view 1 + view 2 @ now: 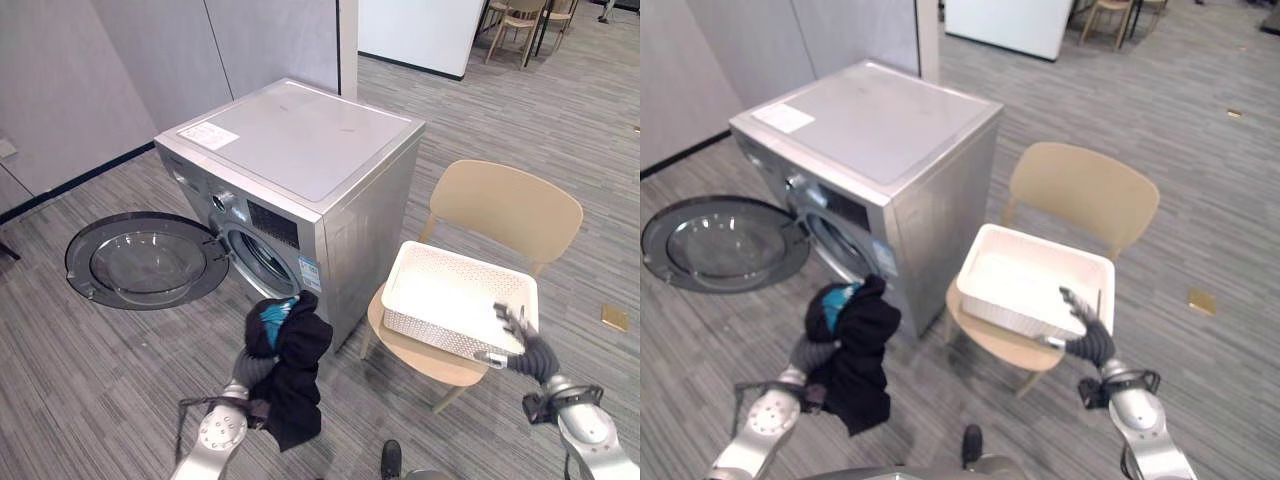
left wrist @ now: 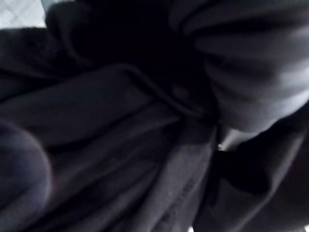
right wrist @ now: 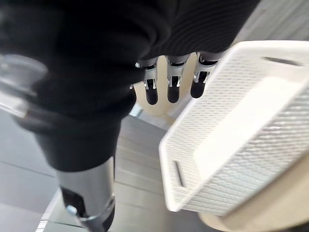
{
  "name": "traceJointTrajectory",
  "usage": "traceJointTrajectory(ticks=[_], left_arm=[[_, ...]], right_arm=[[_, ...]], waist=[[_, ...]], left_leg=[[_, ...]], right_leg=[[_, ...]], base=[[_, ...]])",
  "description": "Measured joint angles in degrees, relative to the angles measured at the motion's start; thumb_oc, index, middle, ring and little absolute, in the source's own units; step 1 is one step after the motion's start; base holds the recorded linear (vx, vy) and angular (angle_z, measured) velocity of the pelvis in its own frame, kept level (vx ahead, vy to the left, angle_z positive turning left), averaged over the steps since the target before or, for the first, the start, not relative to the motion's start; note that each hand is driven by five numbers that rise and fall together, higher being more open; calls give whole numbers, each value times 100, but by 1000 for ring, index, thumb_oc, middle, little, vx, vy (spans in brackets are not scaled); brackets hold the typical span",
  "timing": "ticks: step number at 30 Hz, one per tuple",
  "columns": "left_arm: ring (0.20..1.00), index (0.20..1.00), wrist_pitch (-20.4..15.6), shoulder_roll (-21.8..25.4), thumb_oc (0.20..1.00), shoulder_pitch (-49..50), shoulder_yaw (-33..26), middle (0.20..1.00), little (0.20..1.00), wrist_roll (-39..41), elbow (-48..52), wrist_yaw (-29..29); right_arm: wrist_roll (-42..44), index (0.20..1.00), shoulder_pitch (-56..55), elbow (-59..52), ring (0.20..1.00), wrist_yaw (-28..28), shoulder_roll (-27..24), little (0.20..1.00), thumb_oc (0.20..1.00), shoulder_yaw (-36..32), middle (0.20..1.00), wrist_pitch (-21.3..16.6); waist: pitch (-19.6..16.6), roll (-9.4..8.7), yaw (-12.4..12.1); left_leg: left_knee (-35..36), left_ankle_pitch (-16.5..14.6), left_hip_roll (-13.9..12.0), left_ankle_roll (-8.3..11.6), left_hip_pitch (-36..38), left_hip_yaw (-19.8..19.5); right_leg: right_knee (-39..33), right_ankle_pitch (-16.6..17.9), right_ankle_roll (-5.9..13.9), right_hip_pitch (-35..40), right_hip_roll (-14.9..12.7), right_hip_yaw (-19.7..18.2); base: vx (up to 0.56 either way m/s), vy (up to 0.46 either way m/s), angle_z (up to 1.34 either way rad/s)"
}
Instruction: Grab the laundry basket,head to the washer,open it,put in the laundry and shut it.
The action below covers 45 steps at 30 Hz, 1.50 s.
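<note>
Silver washer (image 1: 300, 160) far left, its round door (image 1: 145, 262) swung open to the left. Tan chair (image 1: 510, 210) on our right carries the empty white basket (image 1: 455, 300). Our left hand (image 1: 250, 368) holds up dark laundry (image 1: 290, 370), fingers buried, grip unclear. Our right hand (image 1: 520, 335), fingers straight, near the basket's right corner.

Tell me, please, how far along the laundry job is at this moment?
Done: the silver front-loading washer stands with its round glass door swung fully open, and the white perforated plastic basket sits empty on the beige chair. In hand: the left hand carries the bundle of black clothes before the drum. The right hand hovers by the basket. Left: load, shut the door.
</note>
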<state>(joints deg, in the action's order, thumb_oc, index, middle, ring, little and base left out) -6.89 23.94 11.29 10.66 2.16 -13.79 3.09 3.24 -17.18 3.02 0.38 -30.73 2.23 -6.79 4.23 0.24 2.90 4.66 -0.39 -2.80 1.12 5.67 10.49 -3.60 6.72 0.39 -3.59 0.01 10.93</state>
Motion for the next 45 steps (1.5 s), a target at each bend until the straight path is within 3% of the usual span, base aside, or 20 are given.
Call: traceJointTrajectory(ticks=[9,12,14,16,18,20,21,22,25,26,27,28,29,30,32,36,41,43,44,45], left_arm=[[200,200,200,-309,200,524,-637,200,200,-127,-1731,-171],[200,200,240,-405,200,137,-725,200,200,-101,-1843,2],[200,200,243,-439,200,-10,-694,200,200,-95,-1760,70],[200,200,255,-427,200,-102,-685,200,200,-91,-1761,111],[200,200,261,-433,200,-195,-657,200,200,-91,-1765,155],[200,200,260,-432,200,-208,-664,200,200,-89,-1738,181],[200,200,300,-435,200,-228,-678,200,200,-76,-1743,178],[200,200,324,-444,200,-277,-606,200,200,-72,-1746,171],[200,200,338,-393,200,-216,-498,200,200,-72,-1715,158],[200,200,374,-307,200,-154,-502,200,200,-72,-1718,157],[200,200,376,-234,200,-250,-466,200,200,-75,-1764,157],[200,200,378,-187,200,-337,-438,200,200,-75,-1763,161],[200,200,369,-128,200,-521,-454,200,200,-76,-1815,225],[200,200,390,-44,200,-590,-458,200,200,-76,-1883,230],[200,200,387,-27,200,-587,-440,200,200,-76,-1860,227],[200,200,411,-222,200,-780,-330,200,200,-75,-2081,309],[200,200,435,-247,200,-548,-300,200,200,-105,-2082,280],[200,200,484,-360,200,-466,-152,200,200,-119,-2060,251],[200,200,481,-382,200,-457,-87,200,200,-121,-1984,195],[200,200,484,-474,200,-441,-80,200,200,-120,-1985,163]], right_arm=[[-550,1000,95,2231,1000,191,319,1000,1000,411,1000,189],[-550,1000,487,2226,1000,51,439,1000,1000,512,1000,191],[-558,1000,729,2239,1000,-55,428,1000,1000,496,1000,197],[-572,1000,953,2229,1000,-213,502,1000,1000,517,1000,196],[-616,1000,1095,2268,1000,-325,489,1000,1000,504,1000,200],[-745,1000,1188,2310,1000,-333,485,1000,1000,474,1000,204],[-775,1000,1258,2412,1000,-343,559,1000,1000,471,1000,235],[-784,1000,1259,2511,1000,-381,559,1000,1000,524,1000,304],[-831,1000,1347,2664,1000,-369,710,1000,1000,743,1000,342],[-915,1000,1367,2653,1000,-371,922,1000,1000,774,1000,338],[-950,1000,1397,2614,1000,-378,932,1000,1000,1040,1000,346],[-951,1000,1324,2585,1000,-377,945,1000,1000,1112,1000,346],[-951,1000,1245,2379,1000,-337,1002,1000,1000,1200,1000,360],[-950,1000,1250,2305,1000,-316,1029,1000,1000,1213,1000,354],[-949,1000,1229,2272,1000,-313,1009,1000,1000,1213,1000,359],[-944,1000,1383,2238,1000,-315,862,1000,1000,1199,1000,346],[-944,1000,1253,2272,1000,-303,889,1000,1000,1185,1000,394],[-941,1000,1183,2312,1000,-307,875,1000,1000,1021,1000,402],[-941,1000,1132,2291,1000,-309,859,1000,1000,967,1000,385],[-941,1000,1194,2423,1000,-308,812,1000,1000,951,1000,387]], waist=[[225,125,-54],[846,80,-332],[1083,89,-460],[1185,-88,-509],[1168,-95,-430],[1150,-67,-478],[1136,-94,-426],[1090,-128,-328],[896,-285,-375],[747,-429,-415],[741,-455,-418],[739,-456,-358],[809,-360,-293],[828,-374,-144],[847,-409,-132],[1012,-273,-90],[1021,-321,-11],[1005,-178,71],[999,-179,110],[966,-71,128]], left_leg=[[9,-71,-35,-72,20,48],[-801,-68,15,44,-901,-482],[-911,-140,-10,83,-1161,-382],[-996,-279,-284,125,-1182,592],[-963,-267,-621,136,-1191,1283],[-799,-275,-871,142,-1082,1496],[-900,-306,-1011,150,-1045,2127],[-949,-207,-968,173,-1040,2291],[-777,89,-553,-1,-968,1963],[-855,-157,-313,-127,-969,1948],[-868,-297,-68,-371,-932,1790],[-891,-198,-23,-351,-919,1744],[-792,-227,52,-513,-890,1308],[-728,-176,110,-516,-833,1126],[-602,-212,294,-548,-635,1108],[-373,-423,550,-500,-265,641],[-338,-781,638,-315,289,329],[-566,-891,515,-157,526,14],[-816,-887,454,-110,520,-13],[-1023,-879,327,-68,543,9]], right_leg=[[-79,-24,-32,74,40,-22],[-89,-19,-27,-145,-109,396],[-72,-7,-155,-165,-190,645],[-128,-84,-287,-79,-484,1235],[-120,-124,-221,18,-637,1722],[-24,-123,-132,11,-710,1815],[-31,-71,3,120,-826,2208],[61,-139,110,174,-968,2330],[778,-266,325,4,-1427,2189],[1189,-235,443,-141,-1802,1964],[2505,-269,493,-667,-2296,1526],[2903,-379,519,-865,-2393,1327],[3607,-1023,598,-1342,-1705,12],[3766,-1194,575,-1438,-1312,-305],[3775,-1252,477,-1710,-1073,-129],[2565,-1260,382,-2407,-414,-240],[1727,-1079,354,-2177,-595,621],[1800,-488,-17,-1855,-517,588],[1704,-214,-426,-1675,-394,543],[1625,-308,-520,-1493,-269,590]], base=[[-66,-19,-1],[-158,-10,93],[68,58,118],[79,164,146],[93,215,154],[260,361,95],[335,351,116],[232,264,126],[228,287,41],[383,361,29],[393,333,57],[259,185,85],[180,89,107],[219,44,107],[236,20,50],[393,-111,52],[298,-161,58],[304,-237,77],[367,-292,60],[320,-269,27]])
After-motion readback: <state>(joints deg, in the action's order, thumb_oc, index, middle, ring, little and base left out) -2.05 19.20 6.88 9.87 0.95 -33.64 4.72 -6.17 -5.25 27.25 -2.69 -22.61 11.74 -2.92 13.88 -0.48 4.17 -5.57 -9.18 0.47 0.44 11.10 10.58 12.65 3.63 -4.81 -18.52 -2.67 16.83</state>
